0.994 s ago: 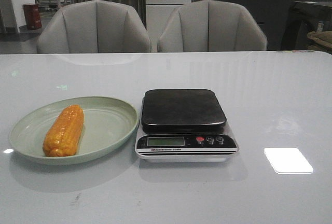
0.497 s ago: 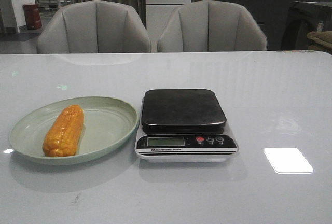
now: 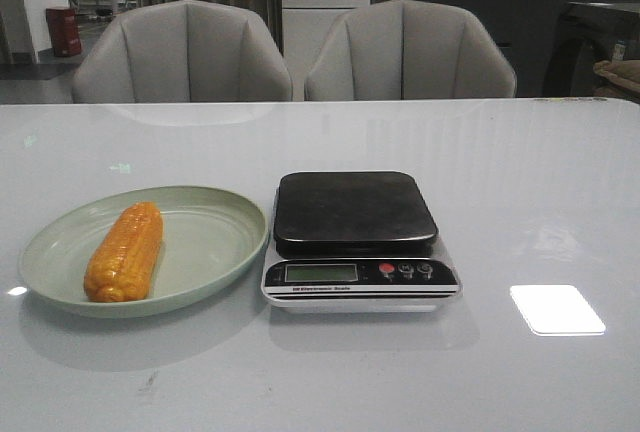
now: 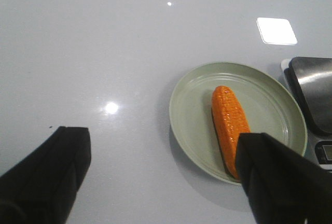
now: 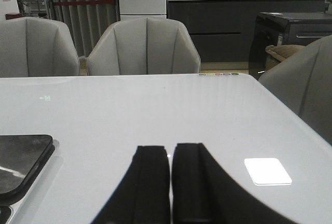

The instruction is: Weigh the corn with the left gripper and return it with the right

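Note:
The orange-yellow corn [image 3: 124, 251] lies in a pale green plate [image 3: 215, 252] on the table's left; both show in the left wrist view, the corn [image 4: 229, 120] in the plate [image 4: 189, 110]. The black scale [image 3: 355, 237] stands right of the plate with its platform bare. My left gripper [image 4: 165, 149] is open and empty above the table, its fingers spread wide; one finger [image 4: 282, 177] overlaps the corn's near end in that view. My right gripper [image 5: 170, 154] is partly open and empty over the table, right of the scale [image 5: 21, 164]. Neither gripper shows in the front view.
Two grey chairs [image 3: 182, 52] stand behind the table's far edge. A bright light reflection [image 3: 556, 309] lies on the table right of the scale. A dark cabinet stands at the far right.

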You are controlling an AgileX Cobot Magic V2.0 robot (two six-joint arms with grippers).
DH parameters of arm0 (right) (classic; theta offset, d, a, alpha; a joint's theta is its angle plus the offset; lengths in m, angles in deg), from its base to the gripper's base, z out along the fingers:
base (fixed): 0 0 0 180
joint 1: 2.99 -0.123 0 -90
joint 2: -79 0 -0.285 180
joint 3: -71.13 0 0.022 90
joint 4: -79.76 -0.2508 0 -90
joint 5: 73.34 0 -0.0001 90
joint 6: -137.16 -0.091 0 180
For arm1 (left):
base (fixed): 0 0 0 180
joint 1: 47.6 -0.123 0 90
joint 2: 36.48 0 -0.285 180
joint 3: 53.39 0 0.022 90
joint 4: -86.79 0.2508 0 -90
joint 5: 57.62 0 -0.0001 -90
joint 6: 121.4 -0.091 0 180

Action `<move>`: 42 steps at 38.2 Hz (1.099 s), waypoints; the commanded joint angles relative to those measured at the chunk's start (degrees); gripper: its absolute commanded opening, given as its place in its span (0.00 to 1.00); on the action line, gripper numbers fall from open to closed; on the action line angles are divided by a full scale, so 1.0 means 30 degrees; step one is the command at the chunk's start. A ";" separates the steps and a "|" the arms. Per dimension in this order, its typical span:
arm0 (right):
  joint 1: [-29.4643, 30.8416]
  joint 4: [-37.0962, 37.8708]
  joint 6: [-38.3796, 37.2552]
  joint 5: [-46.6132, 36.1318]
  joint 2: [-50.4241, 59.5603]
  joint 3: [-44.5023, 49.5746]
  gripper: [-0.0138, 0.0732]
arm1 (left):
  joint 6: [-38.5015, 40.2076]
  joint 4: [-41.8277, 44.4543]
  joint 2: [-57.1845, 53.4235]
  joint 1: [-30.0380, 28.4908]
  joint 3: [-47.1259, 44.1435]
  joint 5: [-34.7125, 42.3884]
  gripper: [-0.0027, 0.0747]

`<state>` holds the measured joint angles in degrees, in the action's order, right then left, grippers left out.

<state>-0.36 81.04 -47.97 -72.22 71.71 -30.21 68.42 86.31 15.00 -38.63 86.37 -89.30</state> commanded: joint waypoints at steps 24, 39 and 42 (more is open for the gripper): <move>0.0084 0.0202 0.0047 -0.1543 0.0356 0.0212 0.38 | 0.0660 -0.0603 1.4529 0.4778 0.7292 -0.0119 0.77; 0.0084 0.0202 0.0047 -0.1543 0.0356 0.0212 0.38 | 0.1161 -0.0794 1.8024 0.4778 0.9106 -0.1821 0.77; 0.0084 0.0202 0.0047 -0.1543 0.0356 0.0212 0.38 | 0.1161 -0.0830 1.8591 0.4778 0.9106 -0.2243 0.77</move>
<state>-0.36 81.04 -47.97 -72.22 71.71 -30.21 71.24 84.77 71.37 -24.58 111.77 -94.82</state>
